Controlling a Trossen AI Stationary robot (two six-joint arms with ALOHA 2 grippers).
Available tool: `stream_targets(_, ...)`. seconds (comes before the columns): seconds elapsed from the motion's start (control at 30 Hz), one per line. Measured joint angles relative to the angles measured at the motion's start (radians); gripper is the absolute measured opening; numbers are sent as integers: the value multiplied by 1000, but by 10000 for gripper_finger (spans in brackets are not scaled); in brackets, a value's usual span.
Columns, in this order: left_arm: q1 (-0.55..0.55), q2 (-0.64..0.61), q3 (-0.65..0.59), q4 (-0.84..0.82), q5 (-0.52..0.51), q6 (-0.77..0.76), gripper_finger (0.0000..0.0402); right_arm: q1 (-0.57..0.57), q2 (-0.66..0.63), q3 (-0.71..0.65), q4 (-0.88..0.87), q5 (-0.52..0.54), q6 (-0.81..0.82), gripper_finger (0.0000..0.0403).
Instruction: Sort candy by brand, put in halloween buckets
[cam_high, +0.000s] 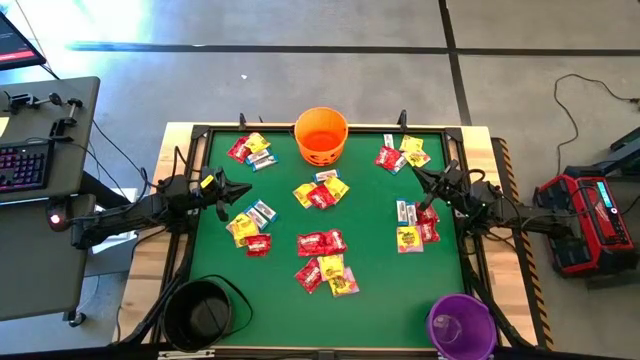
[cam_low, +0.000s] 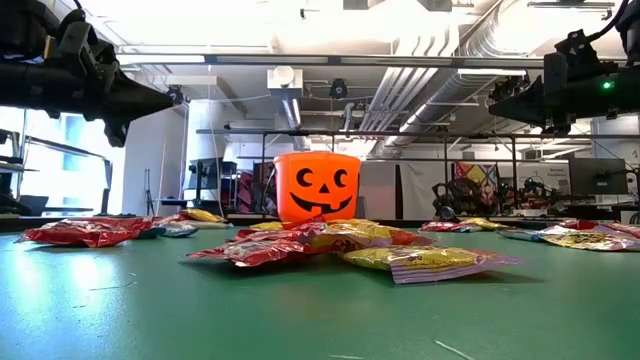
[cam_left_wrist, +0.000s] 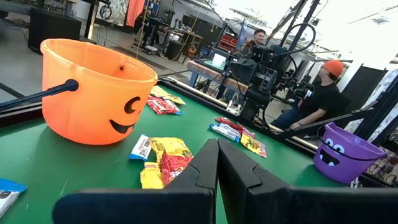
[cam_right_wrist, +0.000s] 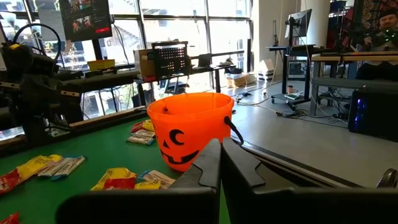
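A green-topped table (cam_high: 375, 290) with a black rim and pale wooden edges carries 3 buckets: an orange jack-o'-lantern bucket (cam_high: 321, 135) at the far edge near the middle, a black bucket (cam_high: 199, 314) at the near left corner and a purple bucket (cam_high: 461, 325) at the near right corner. Wrapped candy (cam_high: 324, 259) in red, yellow and white-with-blue packets lies flat on the green in loose clusters: far left, far right, middle, left, right and near the middle of the near side.
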Motion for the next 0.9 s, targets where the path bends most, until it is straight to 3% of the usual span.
stream_targets(0.9, 0, 0, 0, 0, 0, 0, 0, 0, 0, 0, 0, 5, 0, 0)
